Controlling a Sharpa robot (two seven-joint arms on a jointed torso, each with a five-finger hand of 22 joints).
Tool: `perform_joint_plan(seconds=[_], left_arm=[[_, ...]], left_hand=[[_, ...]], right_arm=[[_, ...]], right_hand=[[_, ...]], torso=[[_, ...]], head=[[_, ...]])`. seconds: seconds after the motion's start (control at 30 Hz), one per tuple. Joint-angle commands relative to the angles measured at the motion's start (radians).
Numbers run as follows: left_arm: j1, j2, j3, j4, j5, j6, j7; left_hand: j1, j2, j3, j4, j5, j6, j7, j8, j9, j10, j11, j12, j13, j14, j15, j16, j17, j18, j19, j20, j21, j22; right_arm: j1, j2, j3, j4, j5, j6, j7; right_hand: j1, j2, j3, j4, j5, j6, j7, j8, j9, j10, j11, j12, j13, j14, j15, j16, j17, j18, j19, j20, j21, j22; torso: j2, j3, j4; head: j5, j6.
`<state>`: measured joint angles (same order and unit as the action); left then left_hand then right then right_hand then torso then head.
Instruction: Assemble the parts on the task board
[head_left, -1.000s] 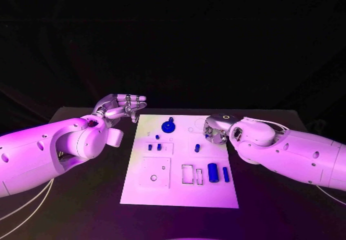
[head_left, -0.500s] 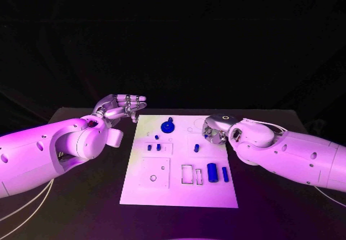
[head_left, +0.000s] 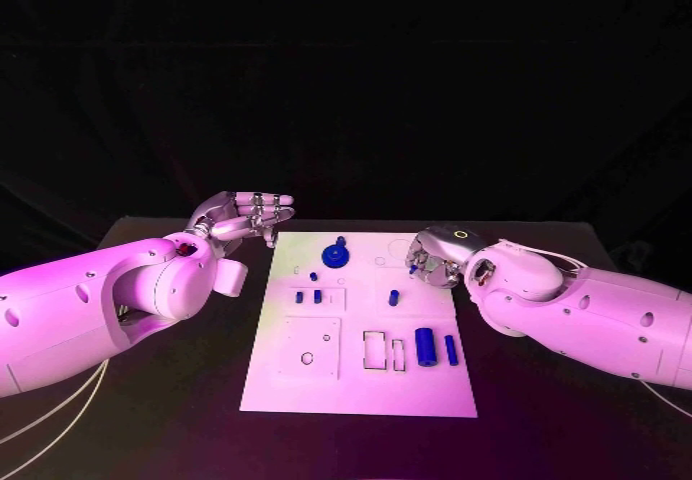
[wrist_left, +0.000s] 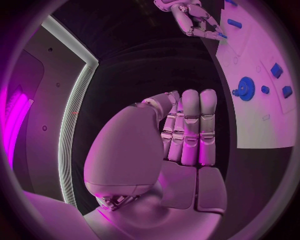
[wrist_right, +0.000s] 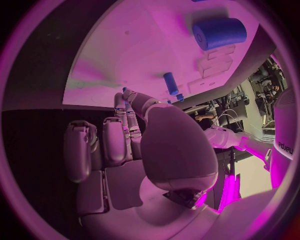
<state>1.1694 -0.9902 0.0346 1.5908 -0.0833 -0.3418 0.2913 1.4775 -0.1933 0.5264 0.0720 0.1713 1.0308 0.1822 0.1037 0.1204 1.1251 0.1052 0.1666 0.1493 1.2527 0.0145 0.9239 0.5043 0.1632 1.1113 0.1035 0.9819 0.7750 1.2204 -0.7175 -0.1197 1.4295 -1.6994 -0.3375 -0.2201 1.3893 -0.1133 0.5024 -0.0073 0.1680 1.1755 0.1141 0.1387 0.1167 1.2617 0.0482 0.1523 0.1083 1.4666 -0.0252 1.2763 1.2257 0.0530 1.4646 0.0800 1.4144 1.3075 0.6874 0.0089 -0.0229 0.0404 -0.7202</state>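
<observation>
Much of the right robot hand (head_left: 430, 258) is hidden in the head view behind its own wrist housing, and whether anything is pinched at its fingertips cannot be told; in the right wrist view the fingers (wrist_right: 103, 142) are seen curled in over the board's right edge, with the thumb tip close to a small blue peg (wrist_right: 170, 83). Whether that peg is touched cannot be made out. The shallow recesses and small holes of the white rectangular task board (head_left: 361, 385) are faint and hard to read.

The task board lies in the middle of the black bench (head_left: 173, 420), its long sides running from the near edge towards the far edge. The left robot hand (head_left: 248, 213) is held above the bench just off the board's far left corner, apart from the board, with nothing in it; in the left wrist view its fingers (wrist_left: 190, 127) are seen straight and pressed side by side, with the thumb apart from them.

On the board, a blue gear-shaped part with a knob (head_left: 335, 254) stands near the far edge, nearer the left robot hand than any other part. A pair of small blue blocks (head_left: 307, 295) lies further in, on the left half. A short blue pin (head_left: 394, 296) stands just beside the right robot hand, towards the near edge. A thick blue cylinder (head_left: 426, 345) and a slim blue bar (head_left: 450, 347) lie side by side near the board's right edge, well apart from both hands.
</observation>
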Motion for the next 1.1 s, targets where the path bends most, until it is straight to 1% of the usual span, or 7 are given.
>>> perform_joint_plan(seconds=[0.03, 0.3, 0.4, 0.47, 0.53, 0.77, 1.1], left_arm=[[0.001, 0.004, 0.001, 0.000, 0.021, 0.024, -0.003], [0.001, 0.006, 0.000, 0.001, 0.044, 0.026, -0.008], [0.001, 0.009, 0.000, 0.002, 0.046, 0.028, -0.009], [0.001, 0.012, 0.000, 0.004, 0.047, 0.029, -0.010], [0.000, 0.015, 0.000, 0.006, 0.047, 0.030, -0.010], [-0.001, 0.028, -0.001, 0.015, 0.047, 0.031, -0.010], [-0.002, 0.037, -0.003, 0.040, 0.048, 0.026, -0.012]], left_hand=[[0.007, 0.006, -0.002, -0.008, 0.001, -0.006, -0.001, 0.000, -0.001, -0.007, 0.002, 0.004, 0.000, -0.006, 0.002, -0.002, -0.002, 0.010, -0.007, -0.001, -0.009, -0.005], [0.007, 0.006, -0.002, -0.008, 0.001, -0.007, 0.000, 0.000, -0.002, -0.008, 0.002, 0.004, 0.000, -0.007, 0.003, -0.002, -0.002, 0.010, -0.007, -0.001, -0.009, -0.005], [0.007, 0.006, -0.002, -0.008, 0.001, -0.007, 0.000, 0.000, -0.002, -0.008, 0.002, 0.004, 0.000, -0.007, 0.003, -0.002, -0.002, 0.010, -0.007, -0.001, -0.009, -0.005], [0.007, 0.006, -0.002, -0.009, 0.001, -0.008, 0.000, -0.001, -0.002, -0.009, 0.002, 0.004, 0.000, -0.007, 0.003, -0.002, -0.002, 0.010, -0.008, -0.001, -0.010, -0.006], [0.007, 0.006, -0.002, -0.009, 0.001, -0.008, 0.000, -0.001, -0.002, -0.009, 0.003, 0.004, 0.000, -0.007, 0.003, -0.002, -0.002, 0.010, -0.008, -0.001, -0.011, -0.006], [0.007, 0.006, -0.002, -0.009, 0.001, -0.009, 0.001, -0.001, -0.002, -0.010, 0.003, 0.004, 0.000, -0.008, 0.003, -0.002, -0.002, 0.010, -0.008, -0.001, -0.010, -0.006], [0.004, 0.006, -0.004, -0.008, 0.001, -0.010, 0.002, -0.001, -0.002, -0.012, 0.004, 0.005, 0.000, -0.008, 0.004, -0.001, -0.003, 0.010, -0.008, 0.000, -0.010, -0.006]], right_arm=[[0.006, -0.016, 0.002, 0.030, -0.001, -0.051, 0.002], [0.017, -0.063, 0.007, 0.148, 0.023, -0.056, 0.000], [0.016, -0.060, 0.007, 0.190, 0.030, -0.057, 0.002], [0.014, -0.051, 0.007, 0.210, 0.032, -0.055, 0.005], [0.011, -0.036, 0.007, 0.226, 0.034, -0.051, 0.007], [-0.007, 0.033, 0.004, 0.234, 0.036, -0.037, 0.021], [-0.061, 0.118, -0.006, 0.196, 0.044, -0.010, 0.043]], right_hand=[[-0.015, -0.005, -0.005, -0.002, -0.006, 0.008, 0.000, 0.007, 0.020, 0.006, -0.002, -0.006, 0.001, 0.049, -0.005, 0.005, 0.000, -0.015, 0.021, -0.002, 0.004, 0.173], [-0.020, -0.005, -0.007, 0.000, -0.014, 0.008, -0.001, 0.007, 0.021, 0.006, -0.002, -0.008, 0.002, 0.049, -0.005, 0.007, 0.000, -0.015, 0.023, -0.002, 0.007, 0.175], [-0.020, -0.005, -0.008, 0.000, -0.015, 0.008, -0.001, 0.008, 0.022, 0.007, -0.002, -0.008, 0.002, 0.049, -0.005, 0.007, 0.001, -0.015, 0.023, -0.002, 0.008, 0.175], [-0.020, -0.005, -0.008, 0.000, -0.015, 0.008, -0.001, 0.008, 0.022, 0.007, -0.002, -0.009, 0.002, 0.049, -0.005, 0.008, 0.002, -0.016, 0.023, -0.002, 0.008, 0.175], [-0.021, -0.005, -0.008, 0.000, -0.015, 0.008, -0.001, 0.008, 0.022, 0.007, -0.002, -0.009, 0.002, 0.049, -0.005, 0.009, 0.002, -0.016, 0.023, -0.002, 0.009, 0.176], [-0.021, -0.004, -0.008, 0.000, -0.015, 0.008, -0.001, 0.007, 0.022, 0.007, -0.002, -0.009, 0.002, 0.049, -0.005, 0.009, 0.003, -0.016, 0.024, -0.002, 0.010, 0.176], [-0.025, -0.002, -0.009, 0.002, -0.010, 0.005, 0.000, 0.006, 0.023, 0.005, -0.001, -0.012, 0.003, 0.049, -0.004, 0.011, 0.002, -0.016, 0.023, -0.002, 0.009, 0.177]], torso=[[-0.001, 0.0002, -0.0004], [0.000, 0.0004, -0.0011], [0.001, 0.0013, -0.0014], [0.001, 0.0008, 0.0010], [0.000, 0.0005, 0.0010], [0.002, -0.0007, 0.0013], [0.003, -0.0013, 0.0005]], head=[[0.000, -0.001], [0.013, -0.001], [0.023, -0.001], [0.029, 0.000], [0.033, -0.001], [0.061, -0.014], [0.082, -0.031]])
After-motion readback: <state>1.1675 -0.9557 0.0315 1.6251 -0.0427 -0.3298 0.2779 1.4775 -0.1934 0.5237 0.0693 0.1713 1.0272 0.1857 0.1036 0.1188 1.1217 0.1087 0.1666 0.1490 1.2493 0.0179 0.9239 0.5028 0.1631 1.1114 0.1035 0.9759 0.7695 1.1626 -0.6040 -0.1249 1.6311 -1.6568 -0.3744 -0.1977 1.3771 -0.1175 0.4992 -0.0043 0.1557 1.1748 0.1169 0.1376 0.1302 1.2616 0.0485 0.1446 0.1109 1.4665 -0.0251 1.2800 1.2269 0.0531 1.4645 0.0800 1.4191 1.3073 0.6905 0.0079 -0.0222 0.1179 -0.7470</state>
